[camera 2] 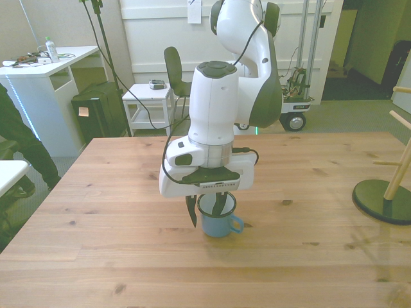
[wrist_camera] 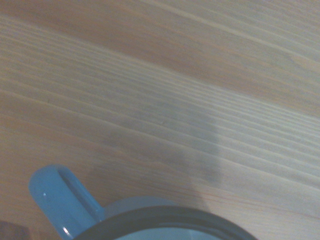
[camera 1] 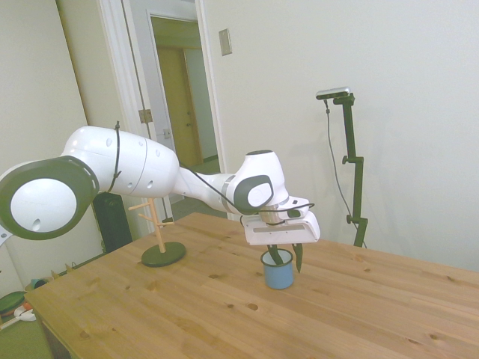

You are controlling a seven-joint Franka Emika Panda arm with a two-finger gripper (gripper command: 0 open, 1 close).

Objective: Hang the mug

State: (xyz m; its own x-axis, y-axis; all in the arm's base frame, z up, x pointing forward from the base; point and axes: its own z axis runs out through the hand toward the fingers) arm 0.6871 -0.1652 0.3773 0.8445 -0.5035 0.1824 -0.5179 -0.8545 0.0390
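Mug stands upright near the middle of the wooden table, its outer wall in plain view below the gripper, whose dark fingers straddle the rim, one inside, one outside, parted. Glossy light-blue enamel, dark rim, looped handle; the wrist view crops it.

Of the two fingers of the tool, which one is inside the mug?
The finger on the front view's right dips inside the mug; the other hangs outside its wall.
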